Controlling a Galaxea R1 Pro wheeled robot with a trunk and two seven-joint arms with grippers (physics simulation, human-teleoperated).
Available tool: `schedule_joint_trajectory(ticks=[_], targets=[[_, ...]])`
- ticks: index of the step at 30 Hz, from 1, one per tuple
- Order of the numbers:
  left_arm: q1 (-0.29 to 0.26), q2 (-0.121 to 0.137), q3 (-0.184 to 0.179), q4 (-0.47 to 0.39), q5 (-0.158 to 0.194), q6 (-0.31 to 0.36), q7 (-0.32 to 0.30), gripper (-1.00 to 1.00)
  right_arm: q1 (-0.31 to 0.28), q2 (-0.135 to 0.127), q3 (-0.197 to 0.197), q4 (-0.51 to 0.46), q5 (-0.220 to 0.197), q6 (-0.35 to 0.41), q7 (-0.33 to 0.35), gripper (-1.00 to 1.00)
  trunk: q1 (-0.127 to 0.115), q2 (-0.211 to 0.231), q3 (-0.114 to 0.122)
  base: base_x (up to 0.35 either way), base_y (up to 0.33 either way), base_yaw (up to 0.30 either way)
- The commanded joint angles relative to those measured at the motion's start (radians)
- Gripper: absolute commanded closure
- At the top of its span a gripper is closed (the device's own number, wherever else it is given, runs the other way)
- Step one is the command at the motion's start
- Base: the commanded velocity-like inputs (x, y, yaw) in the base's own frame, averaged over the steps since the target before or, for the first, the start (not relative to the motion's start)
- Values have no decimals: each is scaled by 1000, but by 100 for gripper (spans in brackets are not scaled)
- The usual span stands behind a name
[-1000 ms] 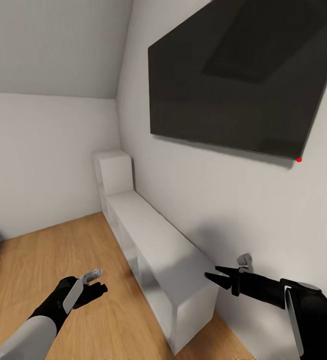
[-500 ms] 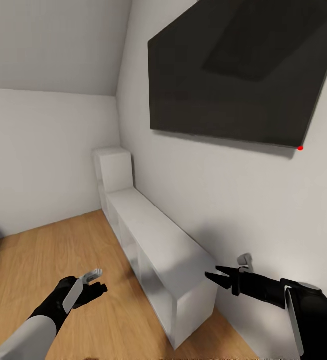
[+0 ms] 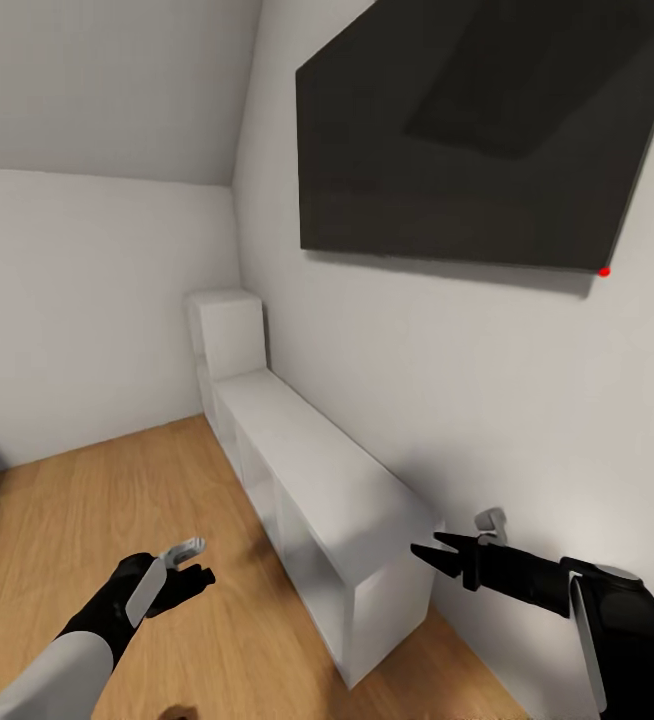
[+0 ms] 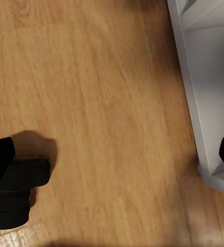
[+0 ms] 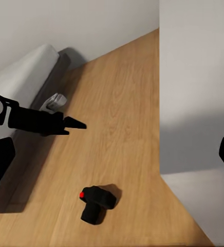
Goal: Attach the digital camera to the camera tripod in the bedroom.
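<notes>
So the digital camera (image 5: 95, 203) is just lying on the wood floor (image 3: 97, 510), low center in the right wrist shot, red dot showing. Left gripper (image 3: 189, 563) hovers over bare planks at lower left, jaws apart, holding nothing. Right gripper (image 3: 437, 554) is spread empty at the low white shelf unit (image 3: 317, 480), under the dark wall screen (image 3: 467, 130).

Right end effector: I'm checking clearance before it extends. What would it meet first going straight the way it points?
Probably the bare wood floor: the right end effector points down beside the white shelf unit, though depth is unclear.
</notes>
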Motion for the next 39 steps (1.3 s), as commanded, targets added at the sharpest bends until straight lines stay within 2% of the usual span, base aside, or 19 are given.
schedule_joint_trajectory(ticks=[1, 7, 19, 39], targets=[[0, 0, 1, -2, 11, 5, 8, -100, -1, 0, -1, -1, 10, 7, 4, -100, 4, -8, -4, 0, 0, 0], [0, 0, 2, -2, 11, 5, 8, -100, -1, 0, -1, -1, 11, 6, -28, -100, 27, -50, -23, 0, 0, 0], [0, 0, 2, -2, 11, 4, 8, -100, -1, -3, 0, -1, 12, 13, -38, -100, 73, -134, -61, 0, 0, 0], [0, -2, 3, -2, 11, 4, 8, -100, -1, -2, 0, -1, 12, 17, -38, -100, 82, -138, -138, 0, 0, 0]])
